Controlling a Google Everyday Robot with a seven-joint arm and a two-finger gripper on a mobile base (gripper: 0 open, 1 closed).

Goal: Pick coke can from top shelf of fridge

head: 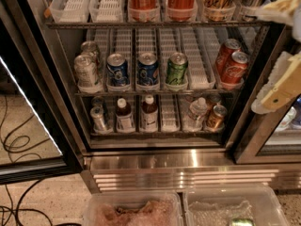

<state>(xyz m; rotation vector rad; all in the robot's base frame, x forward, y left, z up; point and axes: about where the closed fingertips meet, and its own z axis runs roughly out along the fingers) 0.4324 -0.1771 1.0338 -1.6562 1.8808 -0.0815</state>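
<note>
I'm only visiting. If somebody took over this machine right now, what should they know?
Gripper: open, empty, at the right edge of view, over the right frame of the fridge.
Coke can: upright on the top shelf, between an orange can and a gold can.
Done: door open, nothing grasped yet.
Left: move up and left, close on the coke can, draw it out.
</note>
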